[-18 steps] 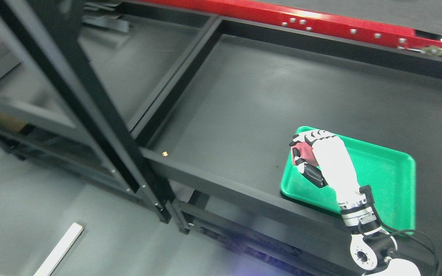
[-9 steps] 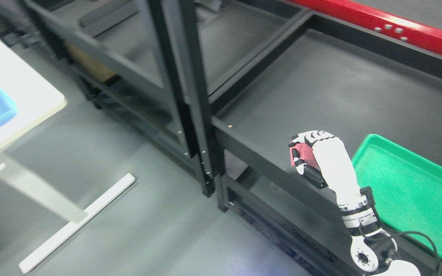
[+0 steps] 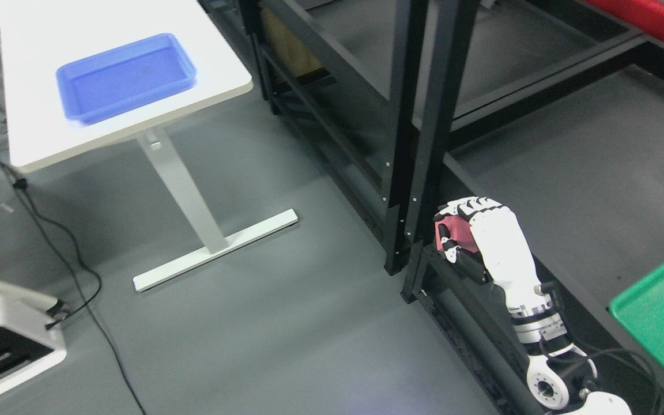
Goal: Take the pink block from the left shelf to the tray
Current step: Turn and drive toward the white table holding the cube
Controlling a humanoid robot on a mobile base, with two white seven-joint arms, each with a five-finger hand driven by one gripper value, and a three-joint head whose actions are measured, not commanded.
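My right hand (image 3: 463,230) is white with black finger joints. Its arm comes in from the lower right. The fingers are curled around the pink block (image 3: 450,231), which shows between them. The hand holds the block in the air over the front edge of the dark shelf (image 3: 574,173). A blue tray (image 3: 126,76) lies on a white table (image 3: 32,132) at the upper left, far from the hand. A green tray (image 3: 663,314) sits on the shelf at the right edge. The left hand is out of view.
Black shelf posts (image 3: 424,127) stand just left of the hand. The white table's leg and foot (image 3: 211,248) rest on the grey floor. Cables (image 3: 78,271) run across the floor at the left, beside a white box (image 3: 3,346) at the lower left.
The whole picture has shifted right as the camera turned left: the white table and blue tray have come into view and the green tray has slid to the right edge. The hand still holds the block.
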